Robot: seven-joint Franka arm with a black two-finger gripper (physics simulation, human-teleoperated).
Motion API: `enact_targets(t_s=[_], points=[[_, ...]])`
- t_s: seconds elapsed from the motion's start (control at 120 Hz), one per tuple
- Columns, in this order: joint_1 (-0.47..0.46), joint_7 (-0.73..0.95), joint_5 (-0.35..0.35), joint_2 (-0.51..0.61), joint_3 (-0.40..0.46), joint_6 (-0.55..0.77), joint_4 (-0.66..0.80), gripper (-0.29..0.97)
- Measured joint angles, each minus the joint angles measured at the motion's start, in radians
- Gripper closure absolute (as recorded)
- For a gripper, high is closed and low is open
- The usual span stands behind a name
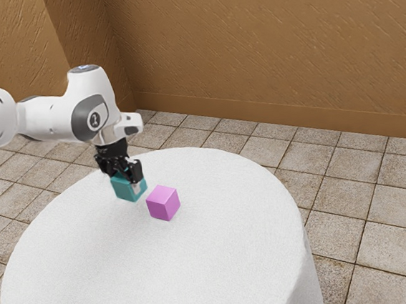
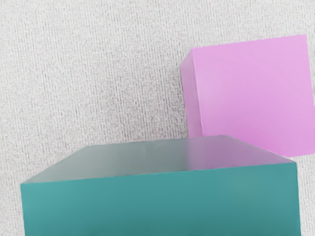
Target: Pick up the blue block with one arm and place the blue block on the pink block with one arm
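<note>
The blue block [image 2: 157, 196] sits right under the hand, its teal top face broad in the wrist view, with the pink block [image 2: 251, 98] just beyond one of its far corners. From the side, the gripper [image 1: 122, 175] comes straight down on the blue block, with a black finger against each of two opposite faces, so the pincer is clamped on it. The block hangs just beside the pink block, on the side toward the exterior view's left, and well off the white table, its underside no lower than the pink block's top. I judge the grasp made and the pick-up done. What is left is carrying the blue block across until it is centred over the pink block, lowering it flat, and letting go. The pink block rests alone on the cloth with nothing on top of it.
</note>
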State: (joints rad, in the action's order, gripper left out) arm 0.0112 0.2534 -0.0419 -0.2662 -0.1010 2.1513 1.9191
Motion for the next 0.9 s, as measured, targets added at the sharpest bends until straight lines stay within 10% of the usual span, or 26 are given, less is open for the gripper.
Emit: enact_targets(t_s=[0.9], points=[[0.001,0.12,-0.07,-0.167,0.031,-0.105,-0.225,0.36]])
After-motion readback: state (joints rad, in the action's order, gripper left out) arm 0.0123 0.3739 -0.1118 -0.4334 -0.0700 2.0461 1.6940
